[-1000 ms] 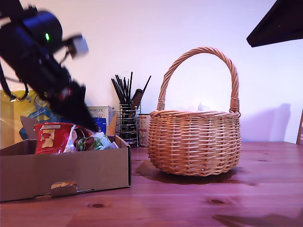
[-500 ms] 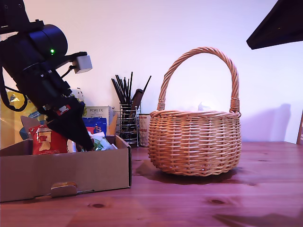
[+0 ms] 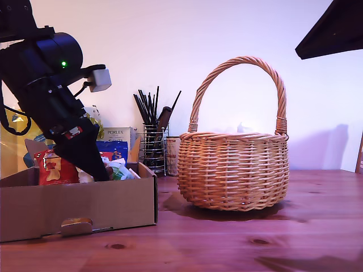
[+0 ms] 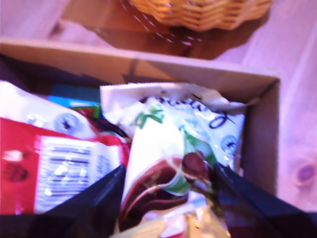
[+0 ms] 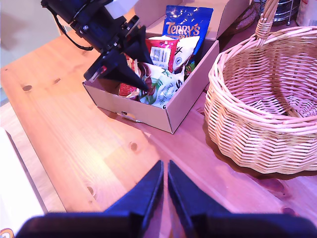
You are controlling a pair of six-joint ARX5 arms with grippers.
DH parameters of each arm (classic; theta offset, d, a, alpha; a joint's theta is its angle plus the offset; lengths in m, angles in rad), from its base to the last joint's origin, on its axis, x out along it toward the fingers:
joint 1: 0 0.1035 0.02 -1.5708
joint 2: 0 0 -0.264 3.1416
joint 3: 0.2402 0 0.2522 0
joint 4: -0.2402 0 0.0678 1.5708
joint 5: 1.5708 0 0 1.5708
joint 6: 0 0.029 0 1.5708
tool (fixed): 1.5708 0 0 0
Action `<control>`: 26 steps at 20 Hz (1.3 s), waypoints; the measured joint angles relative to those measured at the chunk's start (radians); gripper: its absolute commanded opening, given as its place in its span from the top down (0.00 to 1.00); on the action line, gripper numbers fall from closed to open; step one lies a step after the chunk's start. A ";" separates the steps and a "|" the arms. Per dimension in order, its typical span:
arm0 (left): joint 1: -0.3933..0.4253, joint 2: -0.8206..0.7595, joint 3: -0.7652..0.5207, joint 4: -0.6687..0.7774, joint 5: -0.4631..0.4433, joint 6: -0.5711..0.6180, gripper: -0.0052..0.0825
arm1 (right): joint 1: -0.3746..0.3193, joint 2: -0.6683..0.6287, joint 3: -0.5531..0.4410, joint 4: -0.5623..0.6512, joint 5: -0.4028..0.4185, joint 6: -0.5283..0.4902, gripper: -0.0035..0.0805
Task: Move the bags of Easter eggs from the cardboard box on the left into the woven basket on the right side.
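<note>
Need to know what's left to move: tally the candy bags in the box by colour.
Red-and-white bag: 1
White-and-green bag: 1
Blue bag: 1
White bag: 1
Total: at least 4, all in the cardboard box; none shows in the basket.

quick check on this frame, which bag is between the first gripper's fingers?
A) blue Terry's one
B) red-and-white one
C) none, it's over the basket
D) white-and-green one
D: in the first wrist view my first gripper has its two dark fingers spread on either side of the white-and-green bag inside the cardboard box; the red-and-white bag lies off to one side, outside the fingers.
</note>
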 measured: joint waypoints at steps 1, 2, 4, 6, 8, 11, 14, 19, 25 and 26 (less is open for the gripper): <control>-0.002 0.000 0.000 0.001 0.000 0.000 0.90 | 0.000 0.000 0.000 0.000 0.000 0.000 0.97; -0.002 0.000 0.000 0.000 0.000 0.000 0.92 | 0.000 0.000 0.000 0.000 0.000 0.000 0.97; -0.002 0.000 0.001 -0.006 0.000 0.000 0.96 | 0.000 0.000 0.000 0.000 0.000 0.000 0.97; -0.002 0.006 0.028 -0.047 0.000 -0.001 0.97 | 0.000 0.000 0.000 0.000 0.000 0.000 0.97; -0.002 0.013 0.083 -0.094 -0.001 -0.001 0.97 | 0.000 0.000 0.000 0.000 0.000 0.000 0.97; -0.002 0.011 0.185 -0.156 0.014 -0.002 0.97 | 0.000 0.000 0.000 0.000 0.000 0.000 0.97; -0.001 -0.003 0.260 -0.210 0.040 -0.002 0.97 | 0.000 0.000 0.000 0.000 0.000 0.000 0.97; -0.001 -0.015 0.286 -0.220 0.056 -0.002 0.97 | 0.000 0.000 0.000 0.000 0.000 0.000 0.97; -0.022 -0.019 0.287 -0.209 0.243 -0.008 0.97 | 0.000 0.000 0.000 0.000 0.026 0.000 0.97; -0.037 -0.021 0.291 -0.209 0.272 -0.011 0.97 | 0.000 0.000 0.000 0.000 0.027 0.000 0.97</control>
